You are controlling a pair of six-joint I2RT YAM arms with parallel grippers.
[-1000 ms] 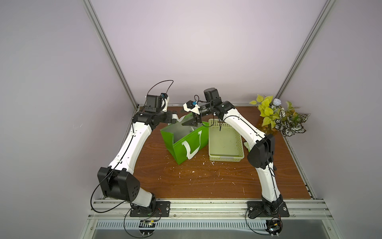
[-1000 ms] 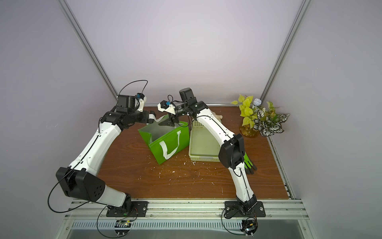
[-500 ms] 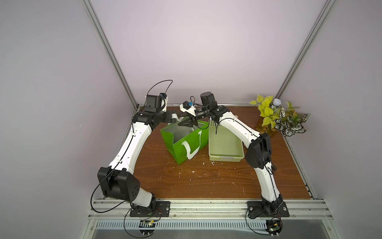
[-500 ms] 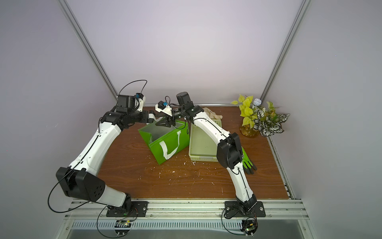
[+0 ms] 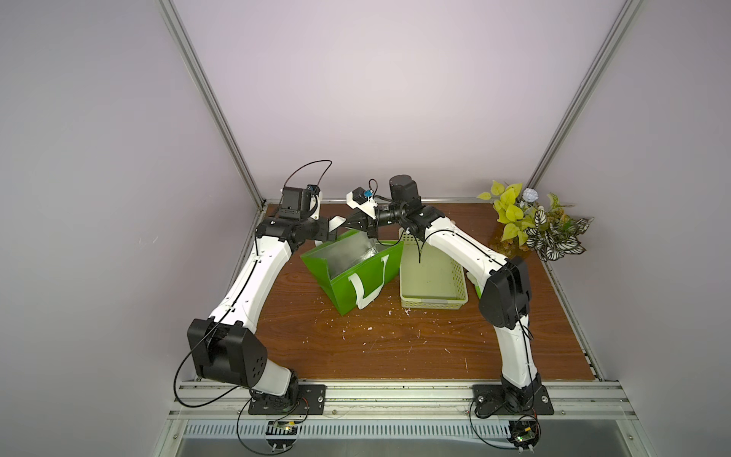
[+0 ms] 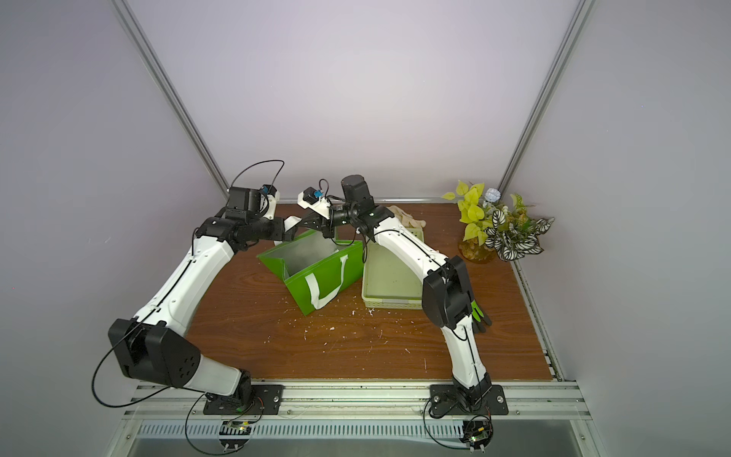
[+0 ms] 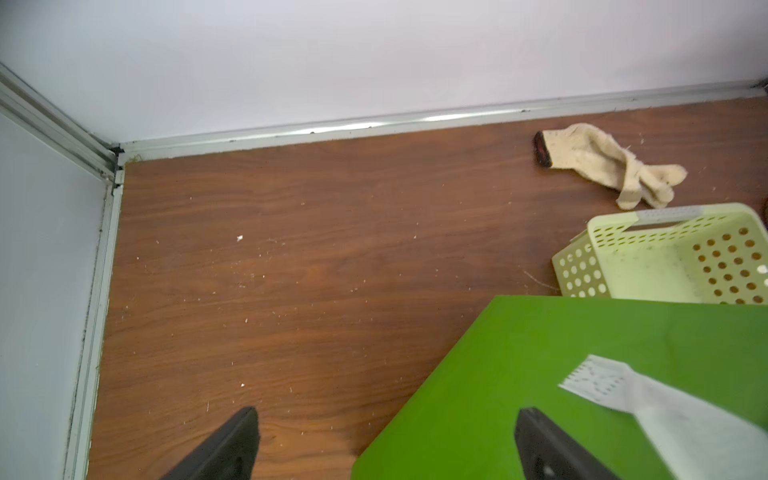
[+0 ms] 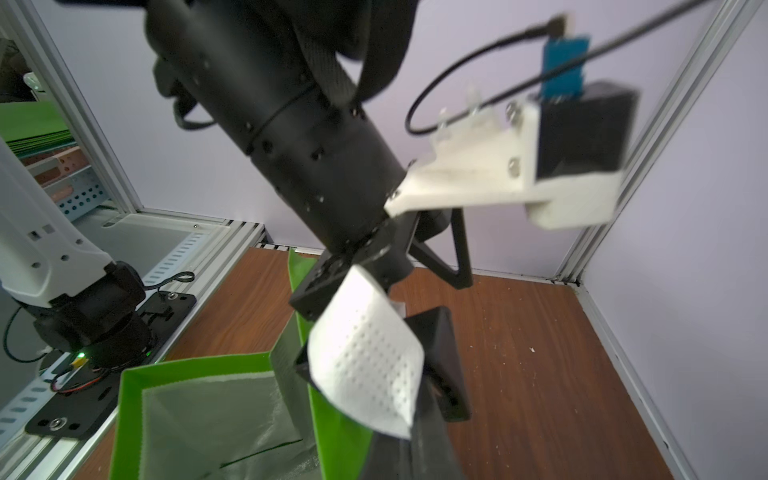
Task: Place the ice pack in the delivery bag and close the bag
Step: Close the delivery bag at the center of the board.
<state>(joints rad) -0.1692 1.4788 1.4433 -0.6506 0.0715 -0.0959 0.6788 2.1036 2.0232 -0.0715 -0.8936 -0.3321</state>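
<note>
While the bag (image 5: 336, 292) (image 6: 300, 292) is stood open on the table (image 5: 395, 348), askew and just beside the basket (image 5: 433, 304) (image 6: 391, 304), its foil lining is shown in both top views. The ice pack cannot be made out in any view. The near strap (image 5: 366, 294) (image 6: 320, 292) is hung down the bag's front wall. The far strap (image 5: 335, 222) (image 6: 291, 223) is lifted above the rear rim, between the two grippers.

The right gripper (image 5: 352, 223) (image 6: 306, 221) is held over that rim with its jaws clenched. In the right wrist view the far strap's (image 8: 365, 365) lower end is seen pinched in the right gripper (image 8: 411, 449).

The left gripper (image 7: 386, 415) is kept at the bag's far left corner, jaws released wide and nothing grasped. In the left wrist view the bag's green outer wall (image 7: 540, 353) is seen behind one finger (image 7: 548, 449), and bare table behind the other (image 7: 224, 449). The far strap (image 7: 685, 424) is seen beside the first.

A cream glove (image 7: 602, 166) (image 6: 403, 215) is laid behind the basket, near the back wall. A plant (image 5: 534, 225) is placed at the far right corner. White crumbs are scattered over the table.
</note>
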